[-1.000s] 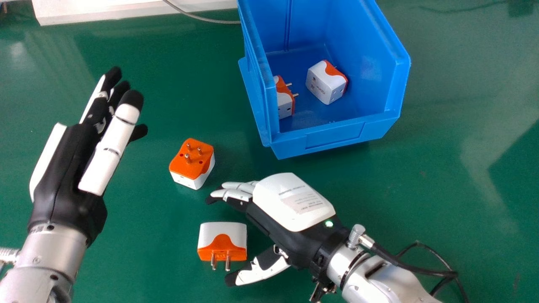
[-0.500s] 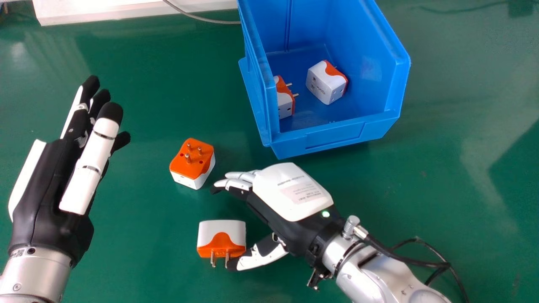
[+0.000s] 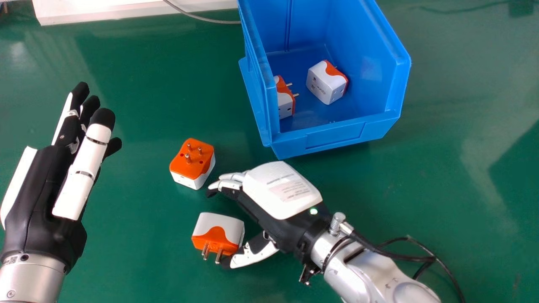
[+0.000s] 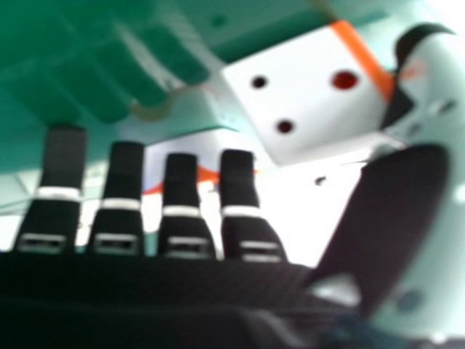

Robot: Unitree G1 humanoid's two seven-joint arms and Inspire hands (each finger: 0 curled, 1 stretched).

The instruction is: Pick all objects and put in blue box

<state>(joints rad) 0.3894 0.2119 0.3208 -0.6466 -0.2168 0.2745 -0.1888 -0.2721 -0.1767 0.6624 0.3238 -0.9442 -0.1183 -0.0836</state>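
Note:
My right hand (image 3: 280,198) is low over the table in the head view, open, its thumb touching the pin side of the nearer white-and-orange adapter (image 3: 219,233). In the right hand view my right hand (image 4: 389,211) has its thumb against that adapter (image 4: 305,94), the fingers not curled round it. Another adapter (image 3: 192,162) sits pins up, just beyond the fingertips. Inside the blue box (image 3: 332,139) lie two adapters, one (image 3: 326,82) near the middle and one (image 3: 285,99) by the left wall. My left hand (image 3: 46,189) is open at the far left, holding nothing.
The green table (image 3: 147,244) carries everything. A white ledge (image 3: 126,10) with a grey cable (image 3: 198,17) runs along the far left edge. A black cable (image 3: 438,261) loops beside my right forearm.
My left hand has drawn back toward the lower left. My right hand has moved slightly away and left, its thumb now meeting the nearer adapter, which has shifted a little and turned.

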